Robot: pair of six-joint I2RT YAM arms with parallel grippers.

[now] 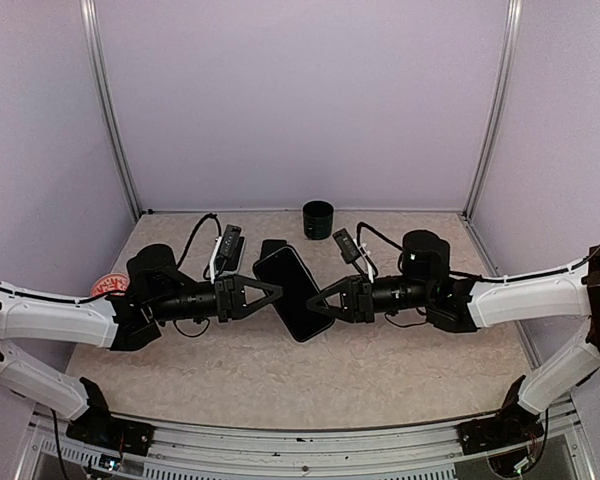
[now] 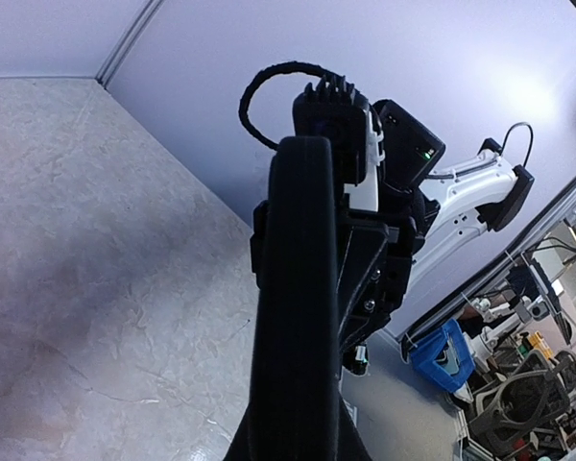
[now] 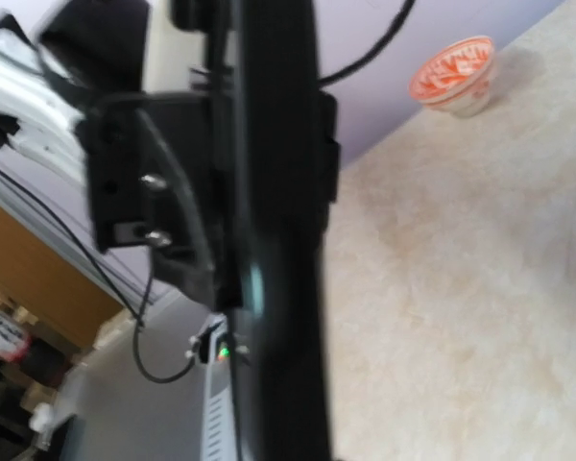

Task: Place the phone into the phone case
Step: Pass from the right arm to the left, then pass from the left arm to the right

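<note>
Top external, phone (image 1: 293, 293) between both arms' jaws

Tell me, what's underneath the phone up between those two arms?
Mostly beige table shows around the phone. A dark flat object peeks out behind its far corner; the rest is covered.

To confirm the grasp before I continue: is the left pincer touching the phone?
Touching. The top view shows the left pincer closed on the left edge of the phone, with no gap visible between them.
</note>
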